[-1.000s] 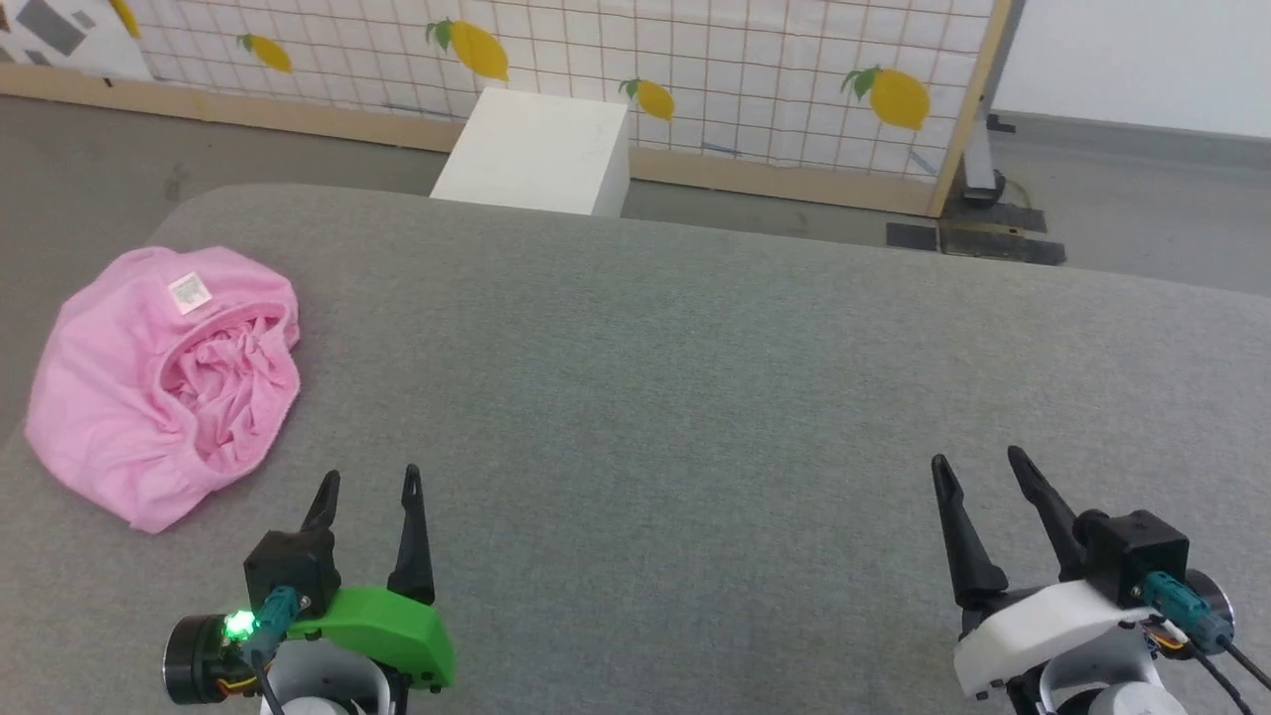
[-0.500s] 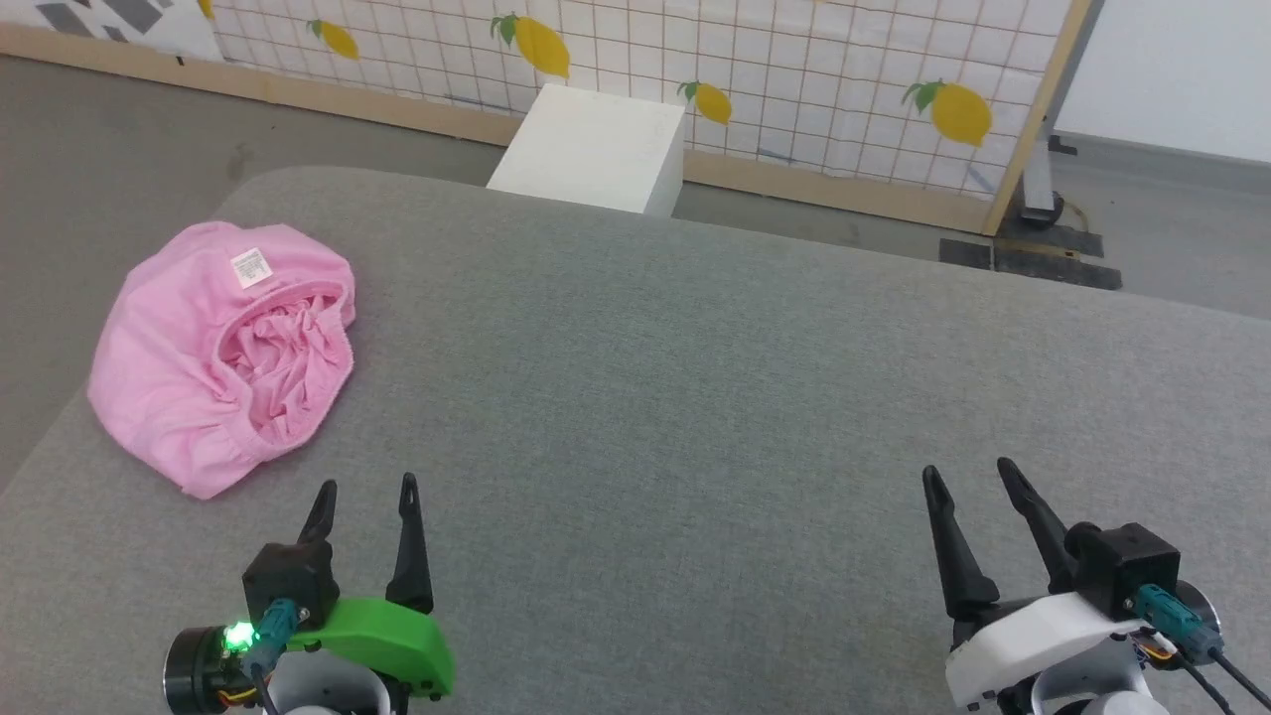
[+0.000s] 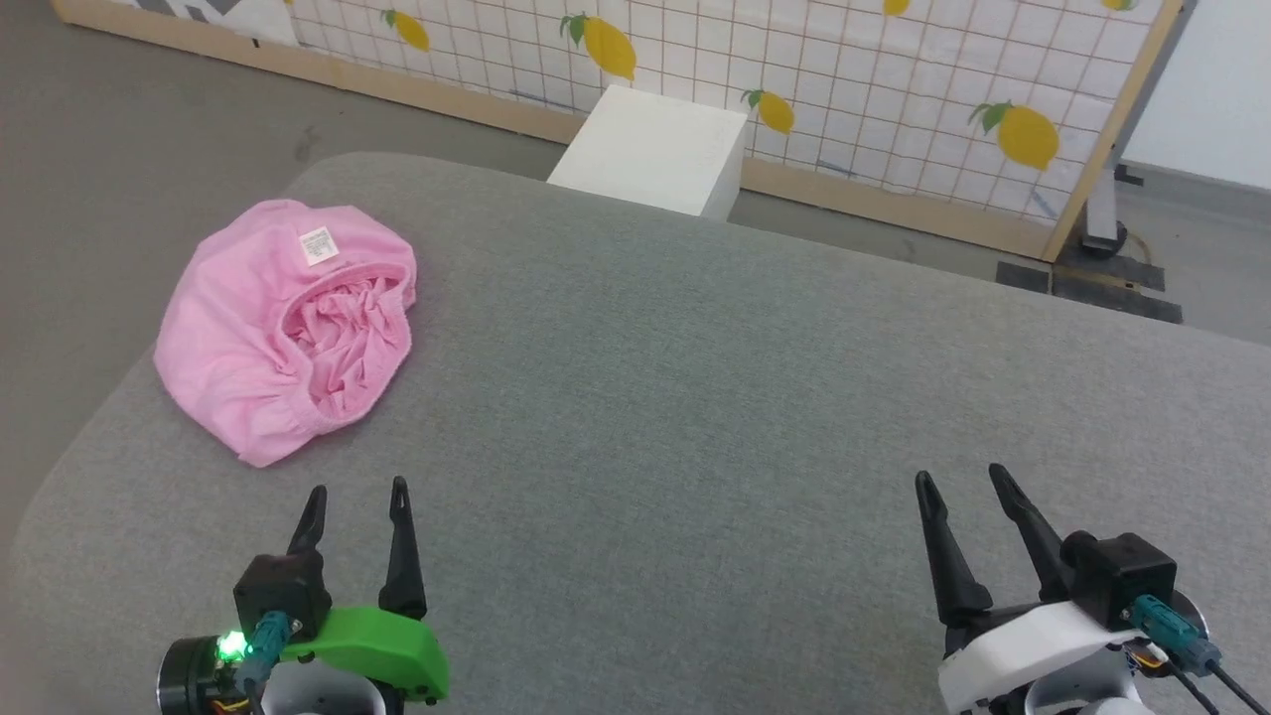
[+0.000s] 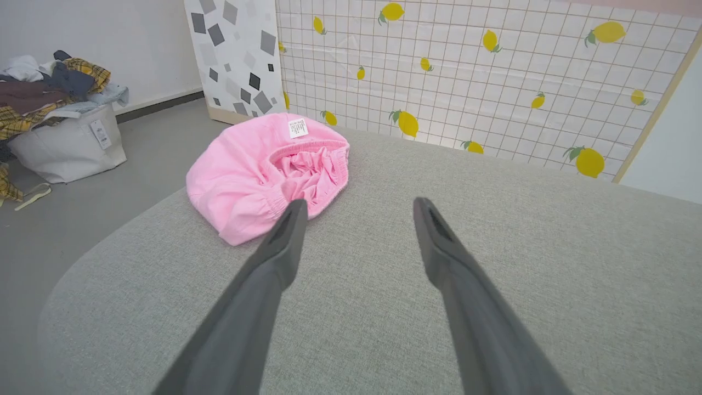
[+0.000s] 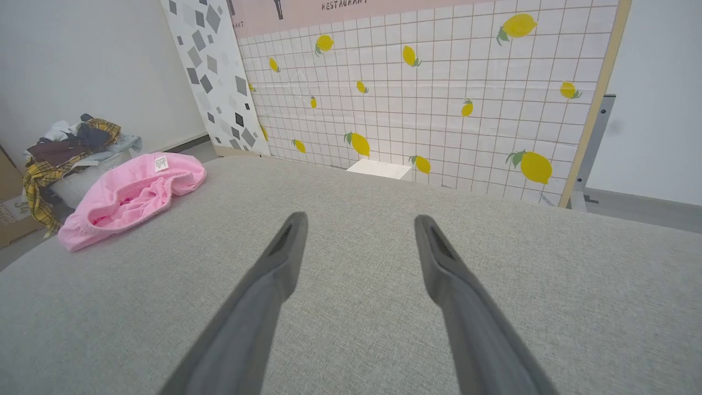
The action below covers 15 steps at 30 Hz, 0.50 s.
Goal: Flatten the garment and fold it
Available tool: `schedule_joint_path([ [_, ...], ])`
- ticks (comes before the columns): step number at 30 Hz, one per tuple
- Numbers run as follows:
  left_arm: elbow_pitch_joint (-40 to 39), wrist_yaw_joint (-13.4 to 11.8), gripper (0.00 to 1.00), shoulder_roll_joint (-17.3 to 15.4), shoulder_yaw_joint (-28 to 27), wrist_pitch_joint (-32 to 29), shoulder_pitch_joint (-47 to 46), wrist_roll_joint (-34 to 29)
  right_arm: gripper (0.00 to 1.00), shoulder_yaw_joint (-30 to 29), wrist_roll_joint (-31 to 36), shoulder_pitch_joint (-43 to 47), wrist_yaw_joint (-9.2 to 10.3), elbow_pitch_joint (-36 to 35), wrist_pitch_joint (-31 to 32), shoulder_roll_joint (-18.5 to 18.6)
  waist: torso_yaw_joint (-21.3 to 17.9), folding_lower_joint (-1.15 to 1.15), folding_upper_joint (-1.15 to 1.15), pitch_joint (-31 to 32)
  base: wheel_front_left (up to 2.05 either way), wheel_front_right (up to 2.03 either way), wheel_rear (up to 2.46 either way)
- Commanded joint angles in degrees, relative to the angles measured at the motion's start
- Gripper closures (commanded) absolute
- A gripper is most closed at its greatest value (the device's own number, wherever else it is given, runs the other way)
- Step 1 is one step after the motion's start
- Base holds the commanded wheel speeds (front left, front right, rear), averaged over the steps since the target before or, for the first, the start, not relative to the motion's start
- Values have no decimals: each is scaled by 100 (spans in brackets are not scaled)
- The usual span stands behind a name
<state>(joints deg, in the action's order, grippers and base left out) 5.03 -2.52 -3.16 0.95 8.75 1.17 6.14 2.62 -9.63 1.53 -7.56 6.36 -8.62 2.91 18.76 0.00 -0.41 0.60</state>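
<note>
Two claws stand open and empty: the left claw (image 3: 357, 487) sits just below the crumpled light pink soft fabric garment (image 3: 268, 338), which lies diagonally, upper left on the grey counter (image 3: 695, 397); the right claw (image 3: 959, 473) is well apart.

The head camera looks steeply down on the grey surface (image 3: 695, 397), while both wrist cameras skim low across it toward the lemon-printed screen (image 5: 439, 82), all sharing the pink garment (image 3: 288, 328) at frame left.

Green-shelled left gripper (image 3: 357, 487), white-shelled right gripper (image 3: 960, 473), dark tapered fingers (image 3: 402, 556)
</note>
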Motion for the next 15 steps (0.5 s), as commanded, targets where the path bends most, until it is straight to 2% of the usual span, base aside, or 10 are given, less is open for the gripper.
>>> schedule_joint_path([
  [1,-4,-37,0,13,-2,60,108,64,0,20,-73,100,5,26,-70,-2,68,0,25,8,0,0,0],
  [15,78,-91,0,12,50,224,147,152,0,76,-248,125,6,114,-235,-2,423,0,30,-8,0,0,0],
])
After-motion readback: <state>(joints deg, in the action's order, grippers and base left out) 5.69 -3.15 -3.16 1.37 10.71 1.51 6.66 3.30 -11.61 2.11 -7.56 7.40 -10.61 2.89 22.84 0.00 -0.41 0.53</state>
